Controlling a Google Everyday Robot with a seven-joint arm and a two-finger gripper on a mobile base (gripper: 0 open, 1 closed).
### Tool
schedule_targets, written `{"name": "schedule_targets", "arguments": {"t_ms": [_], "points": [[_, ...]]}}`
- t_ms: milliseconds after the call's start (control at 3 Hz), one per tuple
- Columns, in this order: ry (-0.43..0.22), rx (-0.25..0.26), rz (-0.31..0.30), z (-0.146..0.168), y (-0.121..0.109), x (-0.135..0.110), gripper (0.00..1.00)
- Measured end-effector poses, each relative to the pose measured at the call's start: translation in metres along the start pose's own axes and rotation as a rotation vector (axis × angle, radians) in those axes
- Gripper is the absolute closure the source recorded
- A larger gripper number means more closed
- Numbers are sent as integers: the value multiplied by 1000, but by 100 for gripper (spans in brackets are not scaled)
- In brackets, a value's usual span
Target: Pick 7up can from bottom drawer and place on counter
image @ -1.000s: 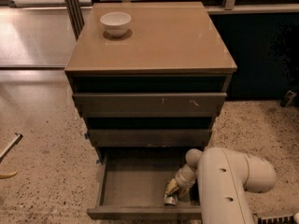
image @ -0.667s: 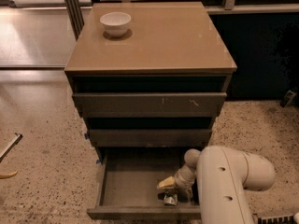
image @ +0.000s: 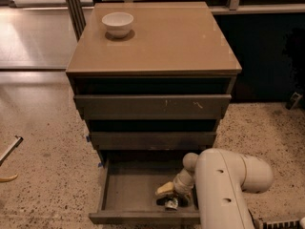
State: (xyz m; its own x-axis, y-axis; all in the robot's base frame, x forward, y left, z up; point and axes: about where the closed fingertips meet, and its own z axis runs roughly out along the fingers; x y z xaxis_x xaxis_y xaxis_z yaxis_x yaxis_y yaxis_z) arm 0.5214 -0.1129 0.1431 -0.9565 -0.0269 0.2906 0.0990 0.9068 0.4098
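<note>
The bottom drawer [image: 125, 194] is pulled out at the foot of the cabinet. The 7up can [image: 170, 203] shows only as a small silvery-green shape near the drawer's front right, partly hidden. My gripper [image: 170, 193] reaches down into the drawer from the right, directly over and against the can, with its pale tip pointing left. My white arm [image: 224, 185] covers the drawer's right end. The tan counter [image: 162, 42] tops the cabinet.
A white bowl [image: 117, 23] stands on the counter's back left corner. The two upper drawers [image: 152, 107] are closed. Speckled floor lies on both sides of the cabinet, with a stick-like object [image: 9, 149] at the far left.
The gripper's pale tip has moved a little to the left inside the drawer and sits at about the same height over the can. The arm has shifted slightly.
</note>
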Motion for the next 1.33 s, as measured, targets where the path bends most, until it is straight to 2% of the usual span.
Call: {"name": "schedule_targets", "arguments": {"t_ms": [333,667,1000,1333], "points": [[26,3,-10,11,6,-1,0],[45,5,-15,19,11,-3,8],[57,13,-10,25,13,-6,24],[65,25,2,27,13,-8,47]]}}
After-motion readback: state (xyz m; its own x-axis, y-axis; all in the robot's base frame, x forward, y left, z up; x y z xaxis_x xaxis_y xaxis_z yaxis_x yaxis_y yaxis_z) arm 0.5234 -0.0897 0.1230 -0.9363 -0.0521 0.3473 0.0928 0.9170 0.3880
